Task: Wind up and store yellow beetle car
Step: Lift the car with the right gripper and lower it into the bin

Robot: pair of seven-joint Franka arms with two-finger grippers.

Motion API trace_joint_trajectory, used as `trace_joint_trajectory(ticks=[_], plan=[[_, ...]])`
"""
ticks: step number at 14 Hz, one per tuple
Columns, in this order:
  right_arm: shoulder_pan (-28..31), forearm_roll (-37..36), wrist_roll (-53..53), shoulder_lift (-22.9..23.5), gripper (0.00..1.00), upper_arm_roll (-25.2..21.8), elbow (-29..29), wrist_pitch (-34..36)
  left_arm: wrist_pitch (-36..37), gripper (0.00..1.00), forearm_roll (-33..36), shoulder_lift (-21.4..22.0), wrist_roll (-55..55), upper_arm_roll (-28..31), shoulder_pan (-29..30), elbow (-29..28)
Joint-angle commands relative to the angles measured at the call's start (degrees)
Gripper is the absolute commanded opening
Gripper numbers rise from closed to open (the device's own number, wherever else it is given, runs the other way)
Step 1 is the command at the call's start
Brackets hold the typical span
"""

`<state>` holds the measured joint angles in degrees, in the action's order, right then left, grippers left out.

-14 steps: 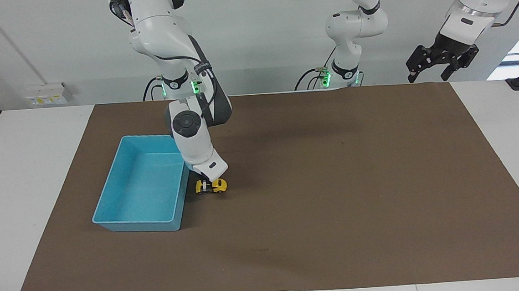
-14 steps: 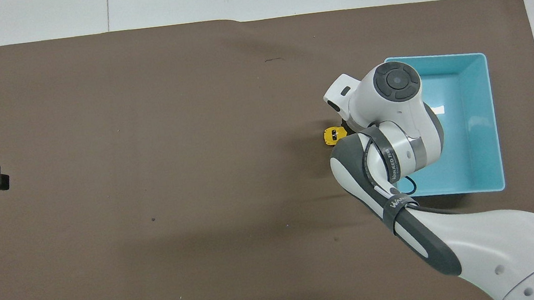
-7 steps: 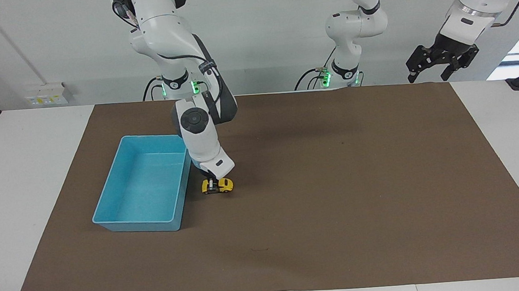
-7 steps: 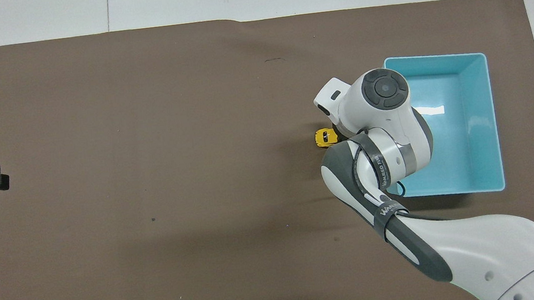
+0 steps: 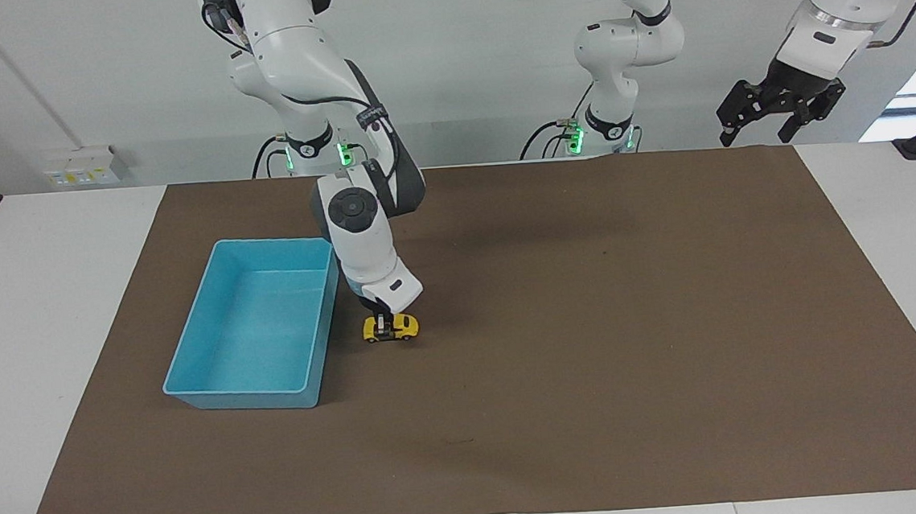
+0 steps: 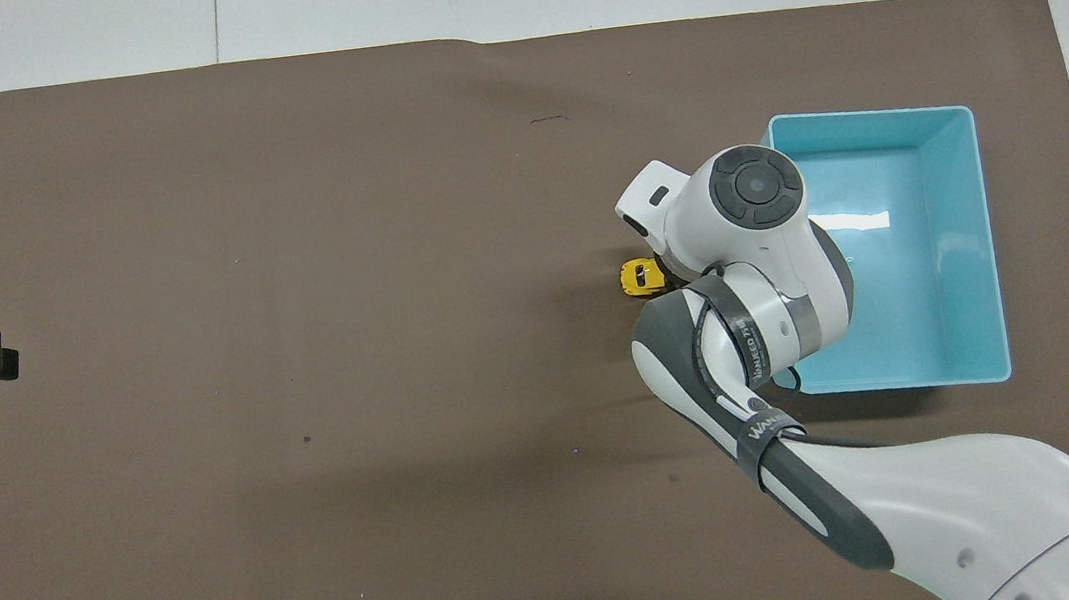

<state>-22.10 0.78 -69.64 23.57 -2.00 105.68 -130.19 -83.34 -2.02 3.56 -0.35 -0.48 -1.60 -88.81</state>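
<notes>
At centre-left of the facing view, the right gripper (image 5: 383,324) pinches the car (image 5: 391,328) on the mat; the left gripper (image 5: 780,108) hangs spread at upper right

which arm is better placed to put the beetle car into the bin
Right. Its end effector is shut on the yellow beetle car, right beside the blue bin. The left end effector waits raised at the table's other end.

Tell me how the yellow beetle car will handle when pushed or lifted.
The yellow beetle car stands on its wheels on the mat, so it will probably roll if nudged. It looks tiny beside the blue bin, so likely light. Its rounded body might slip in the right gripper shut on it.
</notes>
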Motion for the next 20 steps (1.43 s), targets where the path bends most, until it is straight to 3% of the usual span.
trace_joint_trajectory(ticks=[1,7,11,20], plan=[[-0.6,-0.5,0.6,3.0,0.0,0.3,0.7,-2.9,0.2,1.0,-0.7,0.2,0.3,-0.5,1.0,-0.3],[-0.5,-0.5,0.6,3.0,0.0,0.3,-0.7,-1.1,0.2,1.0,-0.7,0.2,0.3,-0.5,1.0,-0.3],[-0.5,-0.6,0.6,2.1,0.0,0.3,-7.1,9.6,0.2,1.0,-0.7,0.3,0.3,-0.5,1.0,-0.3],[5.0,-0.7,-2.1,-9.5,0.0,-0.4,-8.6,25.0,0.2,1.0,-0.7,0.3,0.3,-0.5,1.0,-0.3]])
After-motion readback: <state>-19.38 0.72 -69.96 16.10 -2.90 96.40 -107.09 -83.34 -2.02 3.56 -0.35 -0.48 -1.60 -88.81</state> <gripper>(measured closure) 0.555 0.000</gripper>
